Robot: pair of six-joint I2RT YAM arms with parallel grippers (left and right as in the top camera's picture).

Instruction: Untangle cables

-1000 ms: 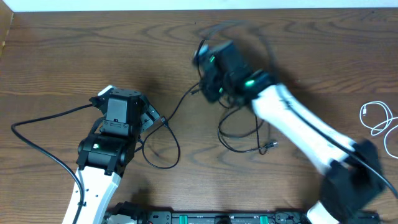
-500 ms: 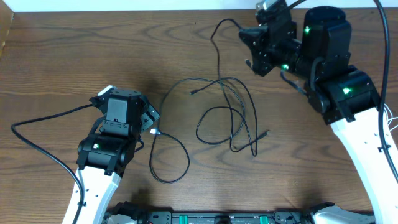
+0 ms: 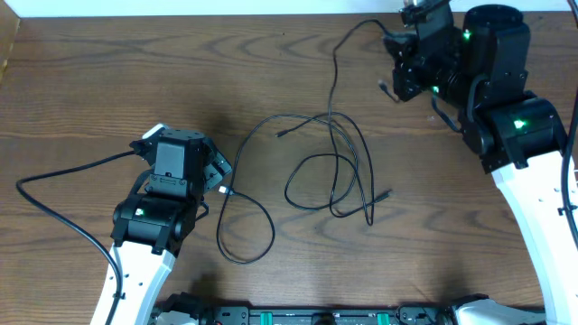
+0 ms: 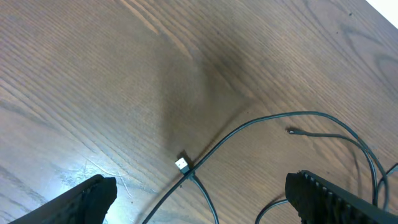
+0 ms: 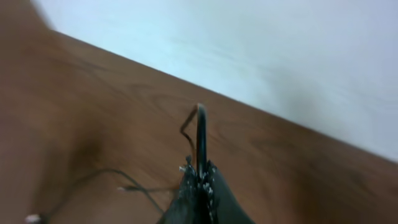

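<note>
Overhead: my right gripper [image 3: 397,72] is clamped on one black cable [image 3: 333,81], stretched toward the far edge of the worktop [image 3: 108,81]. The other loops [image 3: 336,171] lie crossed mid-worktop, so I reckon plenty is left.

Left wrist: my left gripper [image 4: 200,186] gapes empty above a plug end [image 4: 181,164].

Right wrist: fingers [image 5: 189,186] pinched tight on that cable.

We look down on a brown wood-grain surface [image 4: 93,74]. Our left gripper [image 4: 199,196] is spread wide, its two black fingers [image 4: 93,196] at the lower corners, with nothing clamped between them. A thin black cable [image 4: 273,117] lies on the surface between them. It climbs from the bottom edge, arcs to the right and runs off the right side. A small pale plug [image 4: 181,163] sits just beside it where two strands meet. A small dark cable tip [image 4: 292,131] lies under the arc. More black loops show at the lower right.
</note>
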